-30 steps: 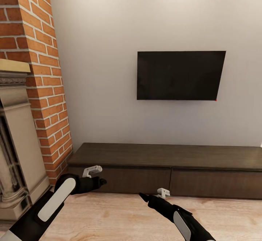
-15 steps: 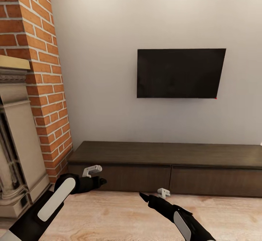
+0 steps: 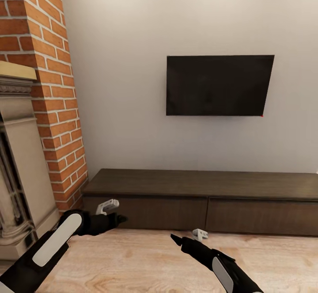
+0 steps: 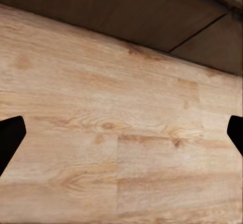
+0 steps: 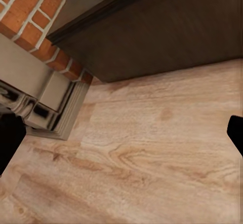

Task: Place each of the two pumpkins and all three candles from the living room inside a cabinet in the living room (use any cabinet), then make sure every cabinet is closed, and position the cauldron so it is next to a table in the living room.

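Note:
The cabinet point(image 3: 198, 184), a long low dark-brown unit, stands against the white wall with both flat fronts closed and a bare top. My left gripper point(image 3: 120, 218) hovers low in front of its left front, and my right gripper point(image 3: 174, 238) hangs over the floor before the seam between the fronts. In the left wrist view the left gripper point(image 4: 121, 133) is open over bare planks, the cabinet point(image 4: 126, 6) beyond it. The right gripper point(image 5: 121, 135) is open too, with the cabinet point(image 5: 167, 36) ahead. The pumpkins, candles, cauldron and table are out of view.
A red-brick chimney point(image 3: 48, 85) and a cream fireplace surround point(image 3: 17, 165) close off the left side; its stepped base point(image 5: 45, 102) reaches the cabinet's left end. A black TV point(image 3: 218, 85) hangs above the cabinet. Pale wooden floor point(image 3: 141, 257) lies between me and the cabinet.
The whole picture has slid up a little, so the camera has moved. My left arm has swung slightly to the left; the cabinet fronts stay closed.

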{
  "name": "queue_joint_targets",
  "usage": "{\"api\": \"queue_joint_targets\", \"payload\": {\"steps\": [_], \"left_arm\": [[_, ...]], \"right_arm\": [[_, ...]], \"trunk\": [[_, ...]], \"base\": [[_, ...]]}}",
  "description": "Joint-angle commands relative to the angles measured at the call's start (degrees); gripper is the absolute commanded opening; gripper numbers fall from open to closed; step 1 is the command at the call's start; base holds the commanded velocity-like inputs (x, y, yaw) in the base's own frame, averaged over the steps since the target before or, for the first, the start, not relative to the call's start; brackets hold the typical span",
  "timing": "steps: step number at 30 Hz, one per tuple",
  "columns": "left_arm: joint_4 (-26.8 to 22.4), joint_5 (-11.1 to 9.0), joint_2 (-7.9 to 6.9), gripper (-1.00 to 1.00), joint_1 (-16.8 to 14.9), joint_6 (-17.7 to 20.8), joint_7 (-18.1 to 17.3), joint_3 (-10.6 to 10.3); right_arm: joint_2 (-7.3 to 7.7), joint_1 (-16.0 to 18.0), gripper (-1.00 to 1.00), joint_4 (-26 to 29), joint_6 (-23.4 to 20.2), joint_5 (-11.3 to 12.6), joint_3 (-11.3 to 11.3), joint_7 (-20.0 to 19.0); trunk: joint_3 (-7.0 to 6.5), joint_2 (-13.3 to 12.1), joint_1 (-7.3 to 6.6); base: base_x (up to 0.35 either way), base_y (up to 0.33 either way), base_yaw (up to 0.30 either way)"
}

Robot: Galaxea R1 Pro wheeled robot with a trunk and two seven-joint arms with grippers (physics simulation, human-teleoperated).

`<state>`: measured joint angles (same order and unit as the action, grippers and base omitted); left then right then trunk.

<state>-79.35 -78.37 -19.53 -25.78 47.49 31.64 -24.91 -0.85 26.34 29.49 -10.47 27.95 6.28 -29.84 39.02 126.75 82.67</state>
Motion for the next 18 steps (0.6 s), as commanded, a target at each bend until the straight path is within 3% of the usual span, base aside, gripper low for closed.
{"api": "queue_joint_targets", "payload": {"steps": [1, 2, 5, 7, 16, 18], "left_arm": [[-0.4, -2.7, -0.56, 1.00, -0.1, -0.1, 0.6, -0.1], [-0.5, -3.8, -0.74, 1.00, 0.0, -0.1, 0.5, -0.1], [-0.9, -9.5, -1.39, 1.00, 0.0, -0.2, 0.5, -0.1], [-1.0, -11.9, -1.56, 1.00, -0.1, -0.2, 0.5, -0.1], [-1.1, -14.7, -1.80, 1.00, 0.0, -0.2, 0.4, 0.0], [-1.1, -15.5, -2.01, 1.00, 0.0, -0.1, 0.4, 0.8]], "right_arm": [[0.10, 0.0, 1.00, 0.0, -0.4, 0.6, 0.1, -0.1], [0.13, 0.0, 1.00, 0.1, -0.4, 0.6, 0.1, -0.1], [0.21, 0.0, 1.00, 0.1, -0.4, 0.6, 0.1, -0.5], [0.22, 0.0, 1.00, 0.1, -0.4, 0.6, 0.1, -0.6], [0.23, 0.0, 1.00, -0.5, -0.4, 0.6, 0.0, -0.8], [0.23, 0.0, 1.00, -0.6, -0.4, 0.6, 0.0, -0.8]], "trunk": [[0.25, 0.4, 0.22], [0.43, 0.8, 0.44], [0.97, 2.1, 1.10], [1.33, 2.9, 1.54], [2.95, 6.5, 3.51], [3.30, 7.3, 3.95]], "base": [[0.000, 0.000, 0.000], [0.000, 0.000, 0.000], [0.000, 0.000, 0.000], [0.000, 0.000, 0.000], [0.000, 0.000, 0.000], [0.000, 0.000, 0.000]]}}
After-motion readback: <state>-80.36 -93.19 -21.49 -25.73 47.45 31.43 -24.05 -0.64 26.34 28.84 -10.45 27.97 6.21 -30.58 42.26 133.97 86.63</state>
